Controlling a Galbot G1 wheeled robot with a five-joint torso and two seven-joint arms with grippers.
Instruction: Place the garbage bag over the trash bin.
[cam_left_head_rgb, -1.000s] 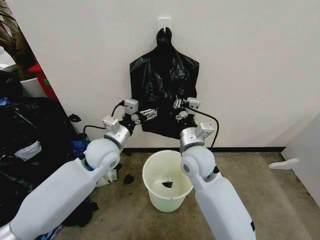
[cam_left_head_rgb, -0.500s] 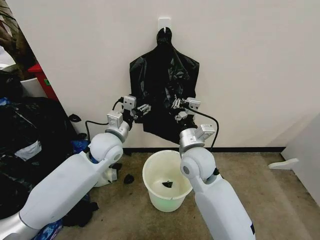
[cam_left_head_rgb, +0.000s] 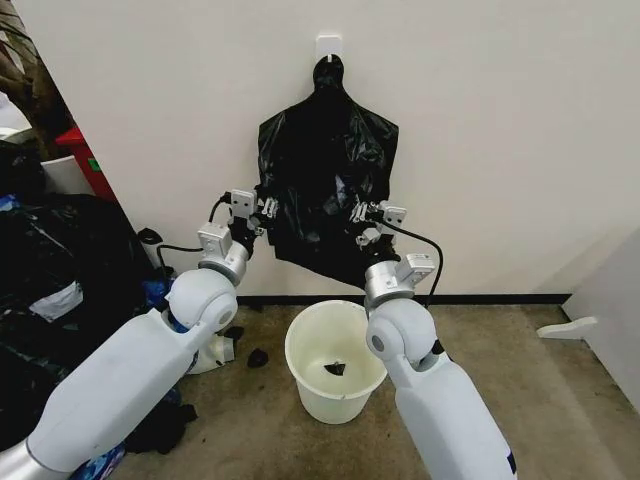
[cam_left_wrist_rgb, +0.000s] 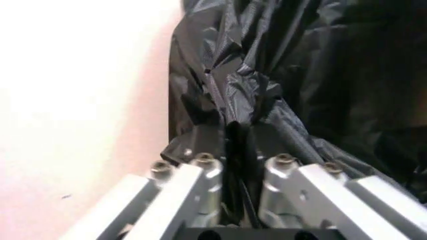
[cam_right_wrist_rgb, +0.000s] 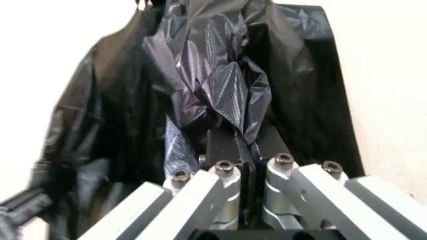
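While wall-hung, garbage bag in both grippers

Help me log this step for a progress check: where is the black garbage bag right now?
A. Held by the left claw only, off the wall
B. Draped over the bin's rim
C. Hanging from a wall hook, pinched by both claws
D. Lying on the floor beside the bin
C: the garbage bag hangs from the white wall hook above the trash bin, with the left claw and right claw each shut on a fold of it.
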